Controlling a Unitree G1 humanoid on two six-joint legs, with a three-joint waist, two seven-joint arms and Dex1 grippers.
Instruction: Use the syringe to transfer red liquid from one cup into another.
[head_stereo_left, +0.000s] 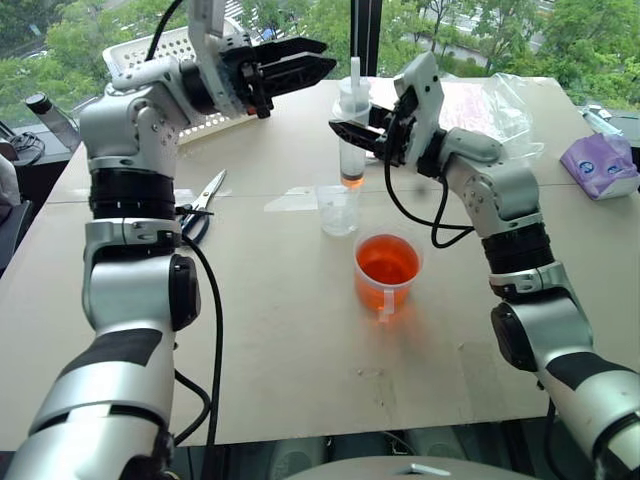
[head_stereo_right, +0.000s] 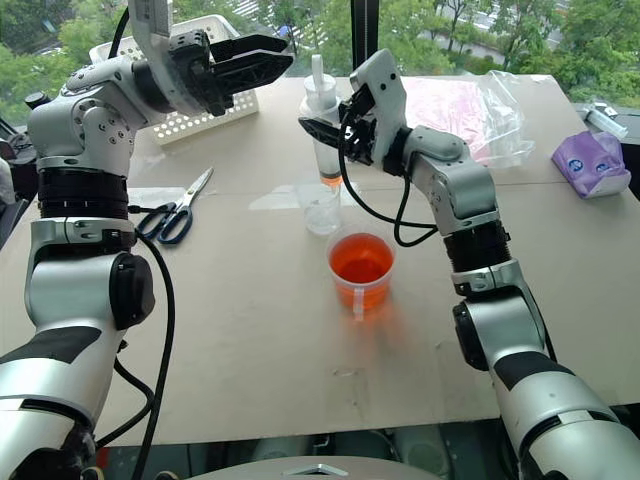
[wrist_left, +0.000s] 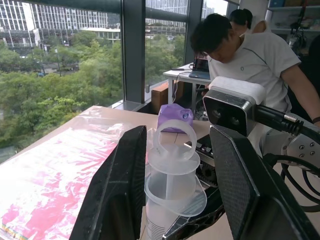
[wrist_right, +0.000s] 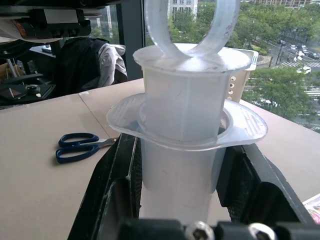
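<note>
Up on a pale tabletop (head_stereo_left: 300, 340) by tall windows onto green trees, the right gripper (head_stereo_left: 352, 135) is clenched around the syringe (head_stereo_left: 352, 130), held upright above the small plain cup (head_stereo_left: 338, 209); a little red liquid (head_stereo_left: 352, 180) shows near its tip. The wider handled cup (head_stereo_left: 387, 271), part full of the same liquid, stands just in front. The left gripper (head_stereo_left: 305, 58) hovers beside the plunger's ring, fingers released and grasping nothing. Blue-handled scissors (head_stereo_left: 200, 205), a white basket (head_stereo_left: 160, 50), a clear bag (head_stereo_left: 500, 105) and what looks like a purple pouch (head_stereo_left: 600, 165) lie around. A person (wrist_left: 250, 55) leans nearby.
</note>
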